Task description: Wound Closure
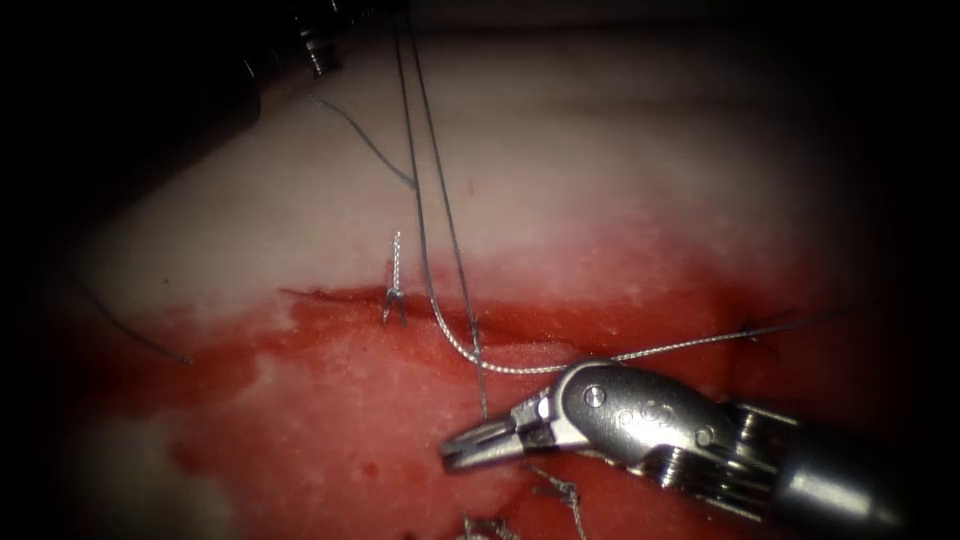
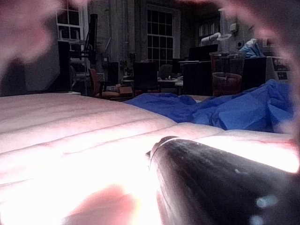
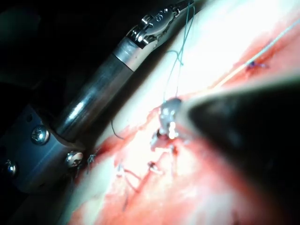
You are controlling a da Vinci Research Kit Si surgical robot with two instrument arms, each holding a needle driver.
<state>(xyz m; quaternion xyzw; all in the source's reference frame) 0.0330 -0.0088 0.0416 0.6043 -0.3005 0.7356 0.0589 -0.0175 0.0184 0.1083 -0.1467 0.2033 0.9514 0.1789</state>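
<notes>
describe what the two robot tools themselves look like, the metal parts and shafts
The right tool is polished silver metal: a rounded wrist housing with a round pin and small rivets, ridged joint segments, then a smooth grey shaft. The left tool has the same silver jointed wrist on a long dark metal shaft, with a screwed grey clamp block.

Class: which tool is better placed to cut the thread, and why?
Probably right: the right tool sits beside the thread at the cut; the left tool is far off and cannot cut.

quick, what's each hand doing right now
Left hand: up at the far edge of the tissue; cannot be told.
Right hand: closed, holding nothing, beside the thread.
</notes>
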